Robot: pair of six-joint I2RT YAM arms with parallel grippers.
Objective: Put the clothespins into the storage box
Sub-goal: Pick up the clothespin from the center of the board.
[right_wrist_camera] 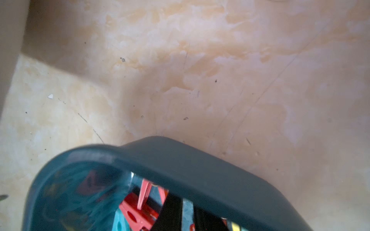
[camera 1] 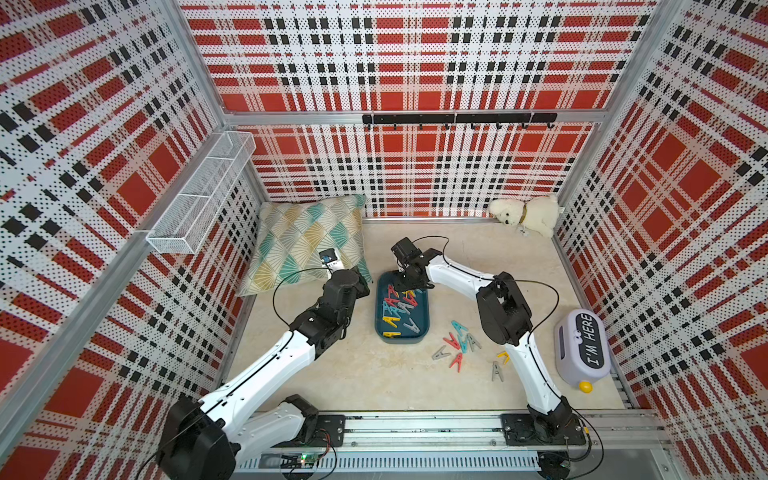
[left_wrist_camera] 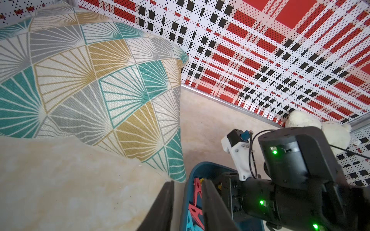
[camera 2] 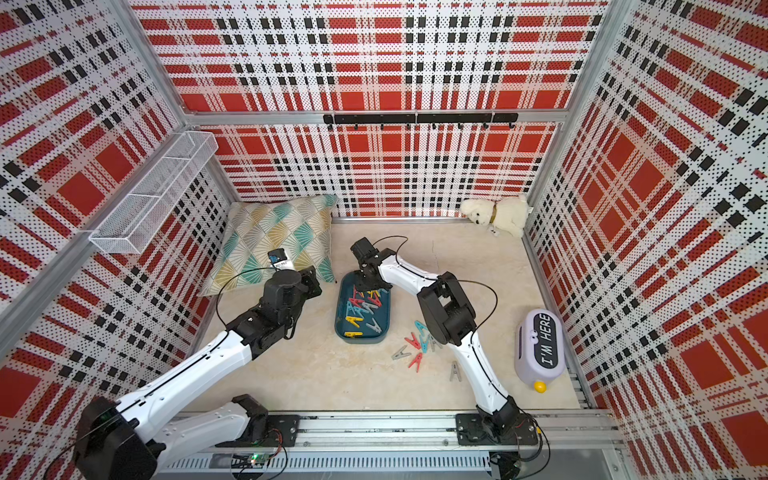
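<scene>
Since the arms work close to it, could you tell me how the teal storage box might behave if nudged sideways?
With low walls and a broad base, the storage box probably slides on the smooth table rather than tipping. The loose clothespins inside would likely shift.

My storage box [camera 1: 401, 340] sits mid-table [camera 1: 332, 374], with clothespins [camera 1: 398, 305] heaped in it. The loose clothespins [camera 1: 457, 345] lie right of it, nearer. The pillow [camera 1: 307, 237] is far left and the plush dog [camera 1: 528, 216] far right. My right gripper [camera 1: 409, 286] is over the box's far end, and my left gripper [left_wrist_camera: 188, 182] is at its left.
</scene>
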